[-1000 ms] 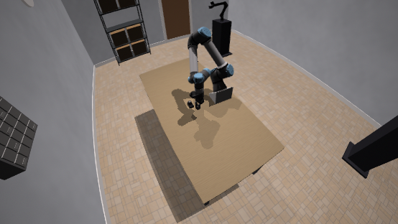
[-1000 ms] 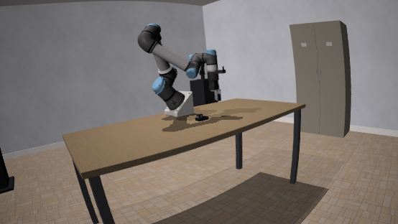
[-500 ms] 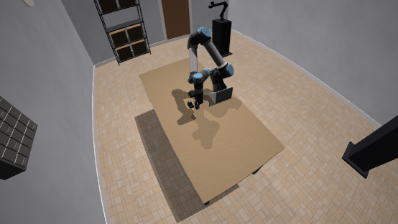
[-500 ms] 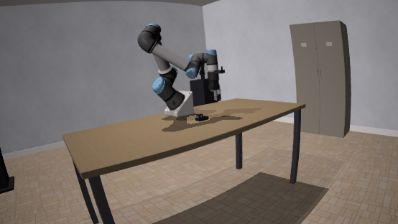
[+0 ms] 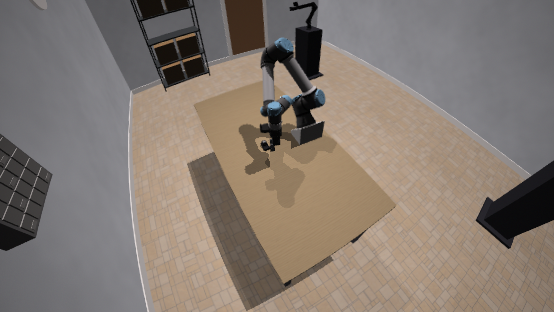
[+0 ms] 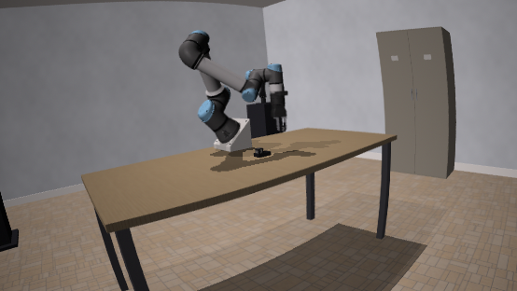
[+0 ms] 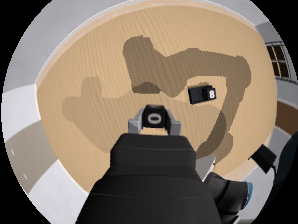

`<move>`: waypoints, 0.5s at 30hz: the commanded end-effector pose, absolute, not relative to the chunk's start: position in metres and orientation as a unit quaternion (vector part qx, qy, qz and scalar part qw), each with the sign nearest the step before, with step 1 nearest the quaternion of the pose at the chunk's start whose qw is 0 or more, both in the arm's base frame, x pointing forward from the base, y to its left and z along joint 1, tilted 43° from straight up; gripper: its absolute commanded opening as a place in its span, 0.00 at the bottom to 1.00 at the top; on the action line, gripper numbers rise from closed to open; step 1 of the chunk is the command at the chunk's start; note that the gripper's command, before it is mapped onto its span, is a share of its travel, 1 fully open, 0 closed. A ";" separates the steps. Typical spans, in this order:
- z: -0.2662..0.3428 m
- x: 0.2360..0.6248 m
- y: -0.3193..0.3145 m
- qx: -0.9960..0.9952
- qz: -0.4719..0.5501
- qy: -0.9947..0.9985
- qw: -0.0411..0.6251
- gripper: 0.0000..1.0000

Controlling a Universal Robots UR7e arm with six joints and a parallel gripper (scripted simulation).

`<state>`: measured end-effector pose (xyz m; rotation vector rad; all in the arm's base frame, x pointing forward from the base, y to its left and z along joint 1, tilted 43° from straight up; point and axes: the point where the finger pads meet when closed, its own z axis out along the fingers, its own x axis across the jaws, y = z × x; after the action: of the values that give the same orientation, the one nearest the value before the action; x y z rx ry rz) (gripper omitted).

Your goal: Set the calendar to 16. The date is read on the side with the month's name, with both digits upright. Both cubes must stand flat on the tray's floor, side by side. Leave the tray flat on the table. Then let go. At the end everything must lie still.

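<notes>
The month's name and the tray's side that bears it are too small or turned away to read in any view, and in the exterior view the tray (image 5: 266, 145) (image 6: 266, 153) (image 7: 196, 95) and the cube in it (image 6: 258, 151) (image 7: 211, 94) blur into one dark shape with no readable digit. The wrist view shows a 0 on the face of the other cube (image 7: 154, 117) that is turned to the camera, its remaining faces hidden, while the gripper's (image 5: 272, 145) (image 6: 281, 125) (image 7: 154, 122) body cuts off the table's near part. The top view's edge crops the dark stand (image 5: 520, 205).

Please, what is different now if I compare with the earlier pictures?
The gripper has shifted slightly, toward the left in the top view. Its fingers hold a black cube now; no earlier wrist picture shows whether they already did, and I see no release. The dark tray and the arm's base stayed where they were.
</notes>
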<state>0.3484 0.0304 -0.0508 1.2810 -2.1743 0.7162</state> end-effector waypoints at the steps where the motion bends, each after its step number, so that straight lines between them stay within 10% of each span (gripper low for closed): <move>1: -0.047 0.350 0.026 0.401 0.285 -0.839 0.232 0.57; 15: -0.040 0.350 0.019 0.239 0.323 -0.899 0.175 0.57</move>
<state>0.3496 0.0214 -0.0427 0.8485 -2.4589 0.8660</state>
